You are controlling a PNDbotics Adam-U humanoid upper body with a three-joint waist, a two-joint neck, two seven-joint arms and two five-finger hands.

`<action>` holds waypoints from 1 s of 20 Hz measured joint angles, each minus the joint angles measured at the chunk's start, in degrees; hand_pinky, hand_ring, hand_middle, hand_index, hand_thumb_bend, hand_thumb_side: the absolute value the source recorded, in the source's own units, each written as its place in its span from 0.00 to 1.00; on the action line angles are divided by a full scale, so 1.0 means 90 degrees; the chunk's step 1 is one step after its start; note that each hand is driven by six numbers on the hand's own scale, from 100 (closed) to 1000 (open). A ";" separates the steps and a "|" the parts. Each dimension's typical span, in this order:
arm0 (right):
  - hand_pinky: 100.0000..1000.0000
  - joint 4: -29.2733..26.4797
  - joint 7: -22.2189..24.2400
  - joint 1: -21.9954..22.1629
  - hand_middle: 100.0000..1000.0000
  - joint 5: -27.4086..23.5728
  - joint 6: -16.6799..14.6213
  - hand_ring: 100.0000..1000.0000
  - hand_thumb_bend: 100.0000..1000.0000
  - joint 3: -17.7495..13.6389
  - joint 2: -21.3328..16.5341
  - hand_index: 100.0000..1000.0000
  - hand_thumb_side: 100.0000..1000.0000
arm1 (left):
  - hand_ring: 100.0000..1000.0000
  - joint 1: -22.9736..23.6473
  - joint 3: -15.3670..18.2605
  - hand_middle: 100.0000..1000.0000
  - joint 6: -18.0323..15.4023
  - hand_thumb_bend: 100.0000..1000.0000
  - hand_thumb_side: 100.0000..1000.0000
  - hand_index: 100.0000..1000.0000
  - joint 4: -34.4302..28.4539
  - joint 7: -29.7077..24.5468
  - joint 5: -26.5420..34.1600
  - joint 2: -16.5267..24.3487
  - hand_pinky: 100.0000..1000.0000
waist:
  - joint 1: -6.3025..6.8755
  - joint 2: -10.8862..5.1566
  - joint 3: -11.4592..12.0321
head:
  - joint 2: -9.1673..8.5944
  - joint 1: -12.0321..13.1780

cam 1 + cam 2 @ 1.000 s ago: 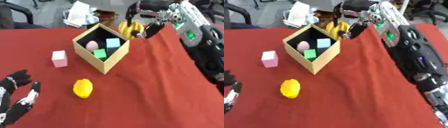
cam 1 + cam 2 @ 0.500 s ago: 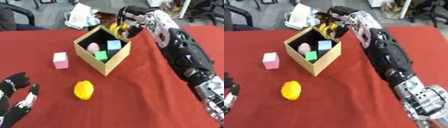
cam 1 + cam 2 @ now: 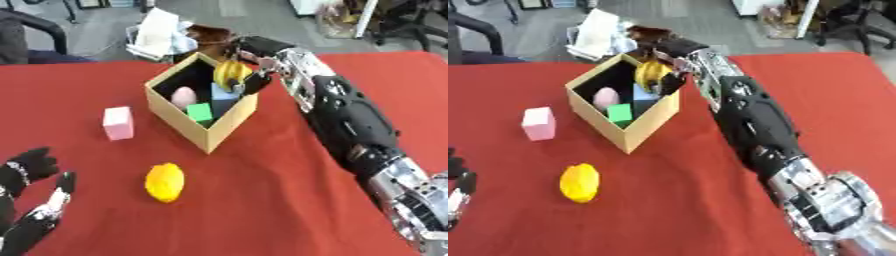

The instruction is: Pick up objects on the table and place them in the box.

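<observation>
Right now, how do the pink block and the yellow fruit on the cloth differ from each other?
The pink block is a pale, flat-sided box shape; the yellow fruit is rounded and bright yellow. The pink block stands just left of the cardboard box, while the yellow fruit lies nearer the robot, in front of the box's near corner. Both rest on the red cloth, outside the box, with no hand touching them.

head stereo pair | looking down | near | both share box [image 3: 203, 107]

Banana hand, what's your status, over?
Right hand shut on banana, over box. Left hand idle, open, lower left. Yellow fruit, pink block still on table.
</observation>
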 measured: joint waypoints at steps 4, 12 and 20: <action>0.82 -0.0252 -0.0297 -0.0015 0.84 0.0111 -0.0260 0.76 0.32 0.0109 -0.0062 0.92 0.20 | 0.62 0.0001 0.0001 0.60 0.0000 0.32 0.37 0.79 0.0000 0.0001 0.0000 0.0000 0.73 | 0.0000 0.0000 -0.0068 | 0.0000 0.0030; 0.86 -0.1495 -0.0132 -0.0064 0.86 -0.0415 -0.1007 0.80 0.32 0.0850 -0.0432 0.89 0.22 | 0.62 0.0004 0.0017 0.59 0.0011 0.32 0.36 0.78 0.0000 0.0048 -0.0018 0.0000 0.72 | 0.0000 0.0000 -0.0153 | 0.0000 0.0126; 0.85 -0.2906 0.0675 0.0389 0.82 -0.1209 -0.1634 0.79 0.26 0.1839 -0.0656 0.88 0.26 | 0.60 0.0035 0.0266 0.54 0.0115 0.31 0.38 0.79 -0.0015 0.0231 -0.0212 0.0002 0.72 | 0.0000 0.0000 -0.0182 | 0.0001 0.0160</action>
